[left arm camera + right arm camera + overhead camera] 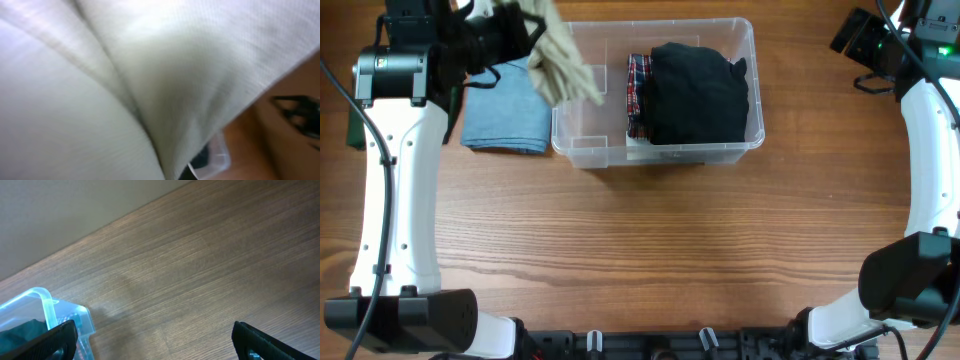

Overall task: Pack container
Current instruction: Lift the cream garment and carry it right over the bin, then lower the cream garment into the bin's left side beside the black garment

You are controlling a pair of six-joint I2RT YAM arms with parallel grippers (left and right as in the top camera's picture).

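Observation:
The clear container [660, 153] stands at the back middle of the table. A black garment [698, 92] and a plaid one [638, 95] fill its right half. My left gripper [525, 32] is shut on a beige garment [560, 62] that hangs over the container's left rim. In the left wrist view this pale cloth [125, 75] covers the fingers, and a container corner [217, 160] shows below it. My right gripper [155, 345] is open over bare wood at the far right, with the container's corner [45, 305] beside its left finger [55, 340].
A folded blue garment [505, 110] lies on the table just left of the container. The left half of the container's floor [590, 125] is bare. The right arm [930, 130] runs along the table's right edge.

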